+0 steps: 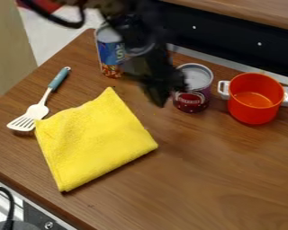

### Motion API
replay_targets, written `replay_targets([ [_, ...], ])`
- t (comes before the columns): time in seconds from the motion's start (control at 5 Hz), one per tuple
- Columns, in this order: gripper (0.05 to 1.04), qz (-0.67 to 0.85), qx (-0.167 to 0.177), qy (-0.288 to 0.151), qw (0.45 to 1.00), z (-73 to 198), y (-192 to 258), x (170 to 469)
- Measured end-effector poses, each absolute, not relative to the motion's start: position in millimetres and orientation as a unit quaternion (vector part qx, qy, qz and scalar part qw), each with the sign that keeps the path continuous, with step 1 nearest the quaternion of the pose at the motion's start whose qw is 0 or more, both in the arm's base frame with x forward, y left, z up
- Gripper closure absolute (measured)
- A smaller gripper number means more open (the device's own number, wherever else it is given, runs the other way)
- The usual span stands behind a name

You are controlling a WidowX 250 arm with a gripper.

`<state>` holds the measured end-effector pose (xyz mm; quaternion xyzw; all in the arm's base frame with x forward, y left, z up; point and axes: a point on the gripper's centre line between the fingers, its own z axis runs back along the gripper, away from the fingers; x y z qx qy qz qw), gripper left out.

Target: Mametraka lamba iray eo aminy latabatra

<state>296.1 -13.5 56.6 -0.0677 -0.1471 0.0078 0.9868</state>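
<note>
While the black claw [170, 93] hangs over the brown table [224, 179], just in front of the tall can with the blue label [110, 56] and next to the short red and purple can [194, 85], it is too blurry to tell if it is spread or pressed together. The soft yellow cloth [95, 137] lies flat on the table, closer to the camera than the claw, with one corner right by the white end of the spatula [37, 109], and the orange pot with white handles [254, 96] stands off to the right.
</note>
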Motion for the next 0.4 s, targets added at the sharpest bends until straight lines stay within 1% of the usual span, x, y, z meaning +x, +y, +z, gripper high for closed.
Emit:
replay_targets([
  [0.2,1.032,0.016,-0.064,-0.153,0.986,58,-36,304],
  [0.4,1.032,0.031,-0.056,-0.15,0.987,54,-51,311],
])
